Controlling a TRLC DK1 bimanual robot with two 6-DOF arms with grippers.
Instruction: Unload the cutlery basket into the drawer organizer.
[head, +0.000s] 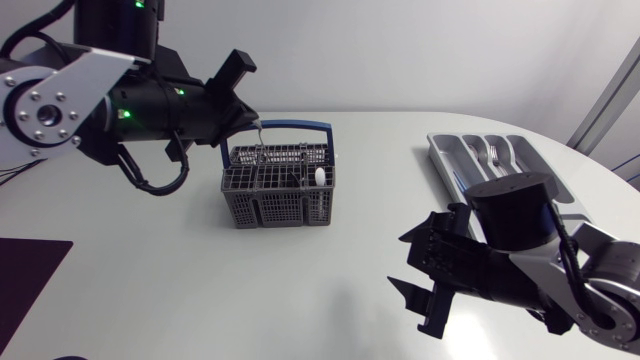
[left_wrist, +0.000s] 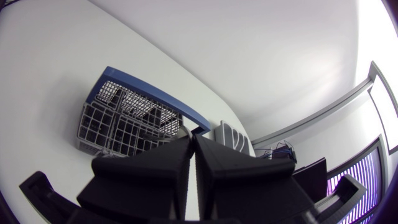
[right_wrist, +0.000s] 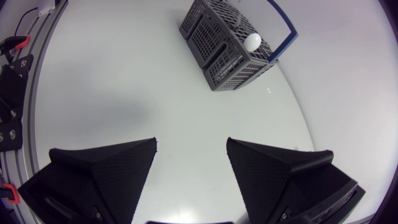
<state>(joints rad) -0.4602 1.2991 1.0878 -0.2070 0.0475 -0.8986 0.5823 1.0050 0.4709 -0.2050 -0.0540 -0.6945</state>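
Observation:
The dark grey cutlery basket (head: 280, 185) with a blue handle (head: 295, 127) stands mid-table. My left gripper (head: 256, 128) hangs over its back left corner, shut on the top of a thin silver piece of cutlery (head: 258, 133) that reaches down into the basket. In the left wrist view only the silver tip (left_wrist: 185, 132) shows at the closed fingertips. A white rounded utensil end (head: 319, 177) sticks up in the basket's right side. The grey drawer organizer (head: 452, 165), at the back right, holds forks (head: 492, 155). My right gripper (head: 420, 285) is open and empty above the table's front right.
A dark flat panel (head: 25, 280) lies at the front left edge. Bare white table lies between the basket (right_wrist: 227, 43) and my right gripper (right_wrist: 191, 168). The organizer (left_wrist: 233, 138) shows beyond the basket (left_wrist: 118, 124) in the left wrist view.

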